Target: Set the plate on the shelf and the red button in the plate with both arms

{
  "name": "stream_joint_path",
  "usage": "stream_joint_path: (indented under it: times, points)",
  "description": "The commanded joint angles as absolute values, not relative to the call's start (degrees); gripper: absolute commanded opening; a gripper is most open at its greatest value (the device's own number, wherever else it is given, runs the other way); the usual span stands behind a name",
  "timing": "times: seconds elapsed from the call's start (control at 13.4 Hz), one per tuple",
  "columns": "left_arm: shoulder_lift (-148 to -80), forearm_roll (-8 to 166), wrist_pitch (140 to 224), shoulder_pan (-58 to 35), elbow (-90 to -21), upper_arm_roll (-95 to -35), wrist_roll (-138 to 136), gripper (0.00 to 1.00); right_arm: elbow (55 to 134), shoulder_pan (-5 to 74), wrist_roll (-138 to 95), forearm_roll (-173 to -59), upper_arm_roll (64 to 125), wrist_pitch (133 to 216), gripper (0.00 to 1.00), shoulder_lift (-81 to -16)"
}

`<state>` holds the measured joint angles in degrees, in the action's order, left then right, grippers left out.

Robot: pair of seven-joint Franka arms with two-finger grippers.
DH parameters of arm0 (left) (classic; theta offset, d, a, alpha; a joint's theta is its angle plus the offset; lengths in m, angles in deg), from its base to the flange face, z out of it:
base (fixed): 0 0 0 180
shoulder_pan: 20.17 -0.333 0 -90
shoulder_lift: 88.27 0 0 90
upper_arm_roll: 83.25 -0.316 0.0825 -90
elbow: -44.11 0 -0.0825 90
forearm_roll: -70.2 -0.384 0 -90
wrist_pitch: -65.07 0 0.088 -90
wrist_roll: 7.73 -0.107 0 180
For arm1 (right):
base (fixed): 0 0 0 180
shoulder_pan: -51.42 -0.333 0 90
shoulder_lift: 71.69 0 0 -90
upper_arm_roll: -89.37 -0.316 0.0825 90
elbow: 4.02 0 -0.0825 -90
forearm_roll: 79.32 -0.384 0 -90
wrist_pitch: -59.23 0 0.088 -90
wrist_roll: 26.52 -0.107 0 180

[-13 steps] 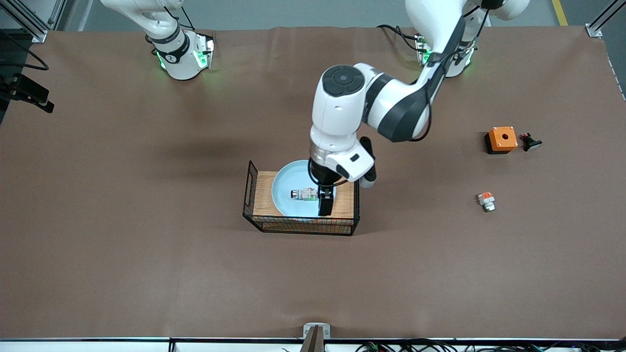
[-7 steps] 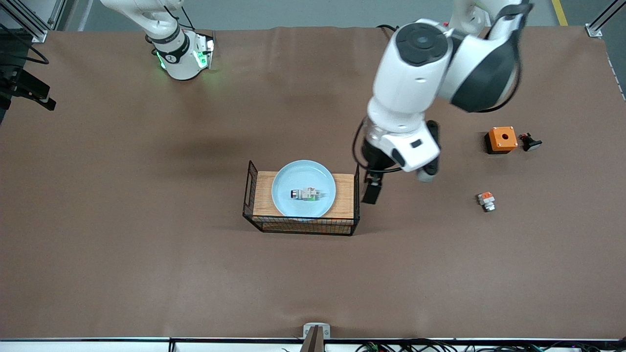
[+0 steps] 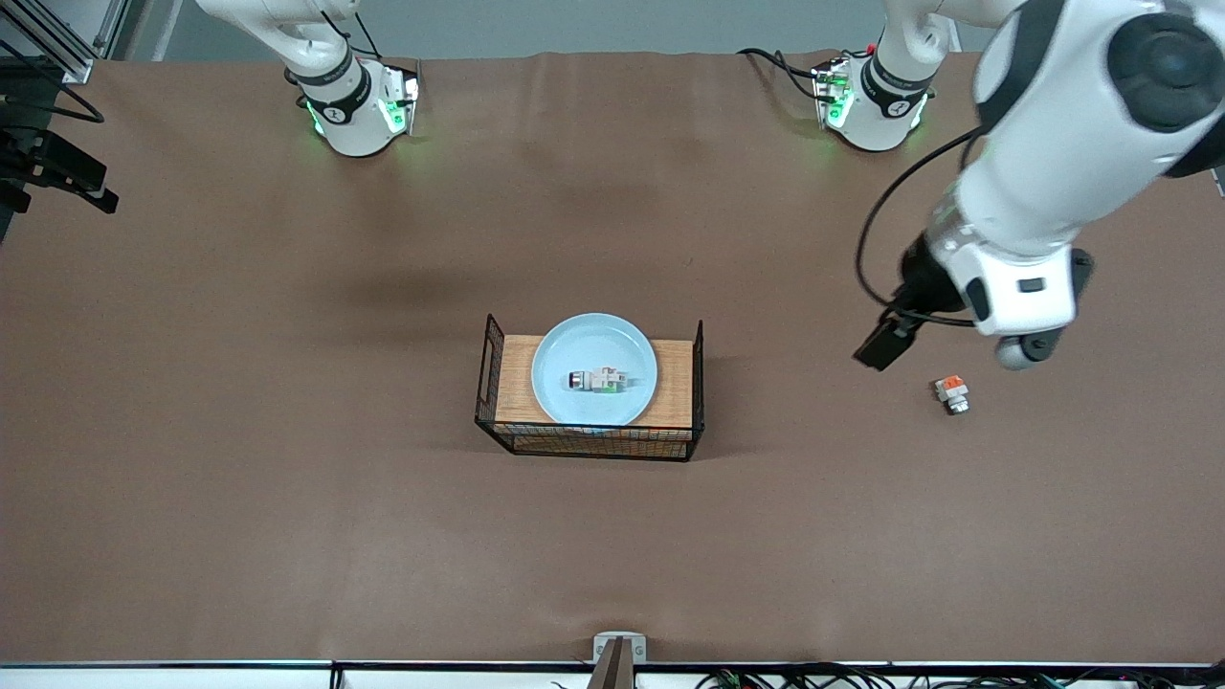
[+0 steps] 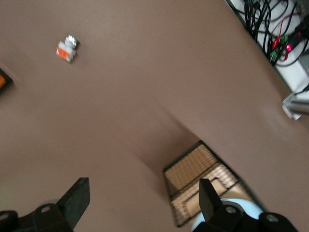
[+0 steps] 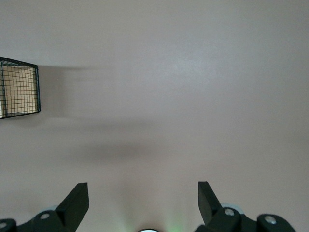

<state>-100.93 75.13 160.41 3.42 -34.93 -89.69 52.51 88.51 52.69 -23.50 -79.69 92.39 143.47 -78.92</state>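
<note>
The pale blue plate point(image 3: 572, 346) lies on the wooden floor of a black wire basket point(image 3: 593, 443) at mid-table. On the plate rests the red button point(image 3: 595, 380), lying on its side. My left gripper point(image 3: 882, 344) hangs open and empty in the air over bare table between the basket and a small white-grey block point(image 3: 951, 393). The left wrist view shows the left gripper point(image 4: 143, 187) with its jaws wide apart, the basket point(image 4: 195, 169) and a sliver of the plate point(image 4: 252, 205). My right gripper point(image 5: 143, 191) is open over bare table.
The small white-grey block with an orange piece point(image 4: 66, 48) lies toward the left arm's end. A corner of the basket point(image 5: 19, 89) shows in the right wrist view. Cables point(image 4: 270, 29) run along the table's front edge. The left arm's elbow hangs high over its end of the table.
The left arm has swung away from above the plate toward its own end of the table, jaws open. The red button stays on the plate.
</note>
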Motion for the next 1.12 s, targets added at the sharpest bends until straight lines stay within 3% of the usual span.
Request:
stream_joint_path:
  times: [0.0, 0.52, 1.04]
  points:
    - [-91.89, 75.48, 161.40, -0.29, -46.74, -89.50, 29.46, 0.99, 88.97, 52.39, -23.53, -80.55, 92.71, 142.73, 1.00, -80.04]
    - [-88.44, 73.10, 161.40, -10.66, -51.52, -89.50, -1.72, 0.99, 88.45, 52.56, -23.62, -80.99, 93.06, 142.64, 1.00, -79.96]
    - [-88.53, 73.01, 164.91, -12.44, -50.72, -89.67, -3.51, 0.99, 87.74, 52.56, -23.53, -80.99, 93.06, 142.64, 1.00, -79.78]
